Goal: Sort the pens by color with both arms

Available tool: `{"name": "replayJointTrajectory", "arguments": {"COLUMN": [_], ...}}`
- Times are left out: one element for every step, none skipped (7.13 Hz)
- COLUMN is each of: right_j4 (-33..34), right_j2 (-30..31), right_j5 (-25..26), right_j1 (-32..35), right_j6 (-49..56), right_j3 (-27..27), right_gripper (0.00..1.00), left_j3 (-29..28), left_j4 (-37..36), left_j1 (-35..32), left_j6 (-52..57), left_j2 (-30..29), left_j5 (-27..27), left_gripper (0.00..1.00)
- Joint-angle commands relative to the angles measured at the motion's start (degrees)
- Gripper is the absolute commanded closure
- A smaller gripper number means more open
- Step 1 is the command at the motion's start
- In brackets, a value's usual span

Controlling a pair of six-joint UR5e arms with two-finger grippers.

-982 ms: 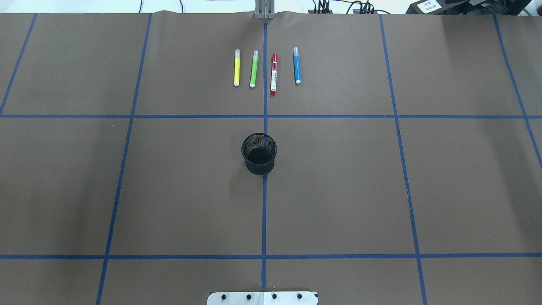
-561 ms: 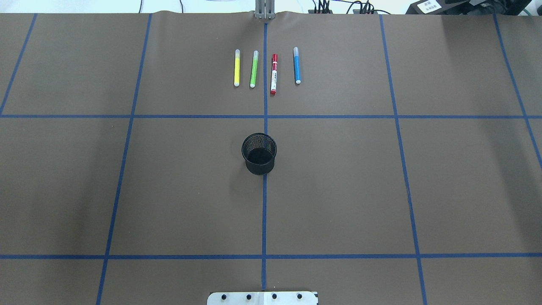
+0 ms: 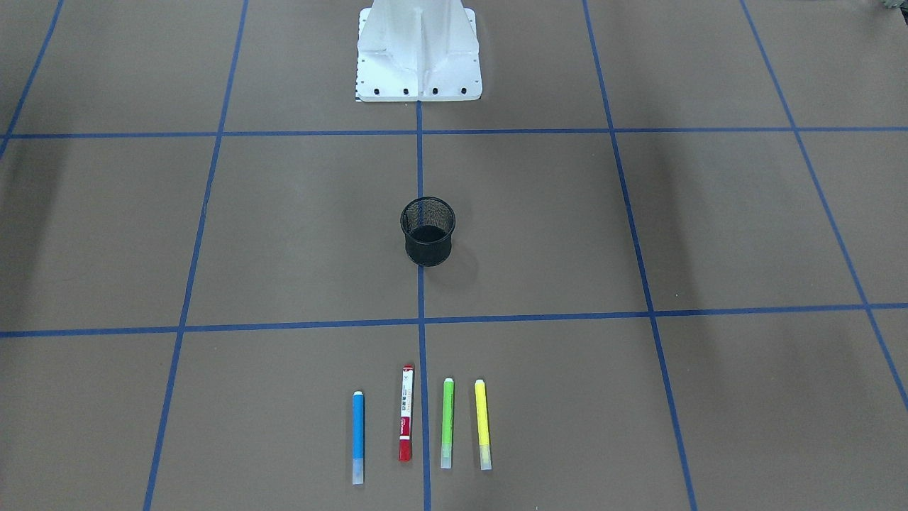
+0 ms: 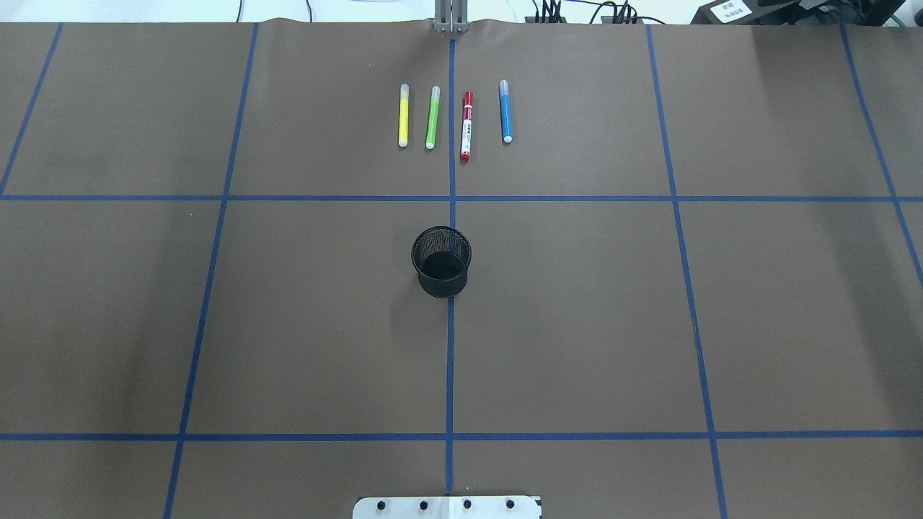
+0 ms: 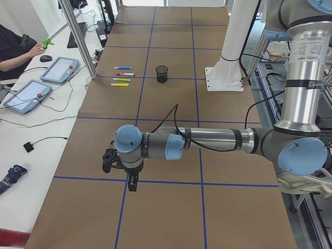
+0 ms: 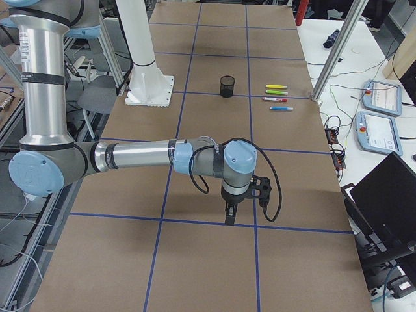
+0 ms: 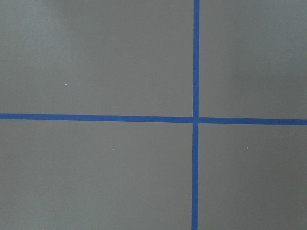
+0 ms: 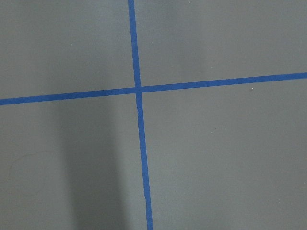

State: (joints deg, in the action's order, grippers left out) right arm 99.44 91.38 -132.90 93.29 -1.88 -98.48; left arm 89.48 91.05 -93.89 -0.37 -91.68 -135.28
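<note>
Four pens lie side by side in a row at the table's far side: yellow (image 4: 403, 115), green (image 4: 432, 117), red with a white label (image 4: 466, 126) and blue (image 4: 505, 112). They also show in the front-facing view: blue (image 3: 358, 436), red (image 3: 406, 422), green (image 3: 447, 422), yellow (image 3: 482, 424). My left gripper (image 5: 133, 184) shows only in the exterior left view, high over bare table far from the pens. My right gripper (image 6: 227, 214) shows only in the exterior right view, likewise far from them. I cannot tell whether either is open or shut.
A black mesh cup (image 4: 441, 262) stands upright at the table's middle, on the centre tape line. The white base mount (image 3: 418, 50) sits at the robot's edge. Blue tape lines grid the brown table cover (image 4: 216, 324). Both wrist views show only bare cover and tape.
</note>
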Motion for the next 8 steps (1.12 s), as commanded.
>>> {"name": "replayJointTrajectory", "arguments": {"right_j4": [0.1, -0.1, -0.1, -0.1, -0.1, -0.1, -0.1, -0.1], "right_j2": [0.1, 0.1, 0.5, 0.6, 0.7, 0.7, 0.8, 0.7], "right_j5": [-0.1, 0.0, -0.1, -0.1, -0.1, -0.1, -0.1, -0.1], "right_j1": [0.0, 0.0, 0.0, 0.0, 0.1, 0.1, 0.1, 0.0], "right_j6": [-0.1, -0.1, 0.0, 0.0, 0.0, 0.0, 0.1, 0.1], "right_j3": [0.1, 0.4, 0.6, 0.6, 0.5, 0.6, 0.5, 0.4], "right_gripper": [0.00, 0.00, 0.00, 0.00, 0.00, 0.00, 0.00, 0.00], "left_j3": [0.0, 0.2, 1.3, 1.4, 1.0, 0.9, 0.9, 0.8], "left_j4": [0.1, 0.1, -0.2, -0.1, -0.2, -0.1, -0.1, -0.1], "left_j1": [0.0, 0.0, 0.0, 0.0, 0.0, 0.0, 0.0, 0.0], "left_j6": [0.0, -0.1, -0.2, -0.2, -0.1, 0.0, 0.0, 0.0], "left_j2": [1.0, 0.6, 0.9, 1.2, 1.2, 1.2, 1.2, 1.2], "left_j5": [0.0, -0.1, 0.1, 0.0, 0.1, 0.0, 0.0, 0.0], "left_gripper": [0.00, 0.00, 0.00, 0.00, 0.00, 0.00, 0.00, 0.00]}}
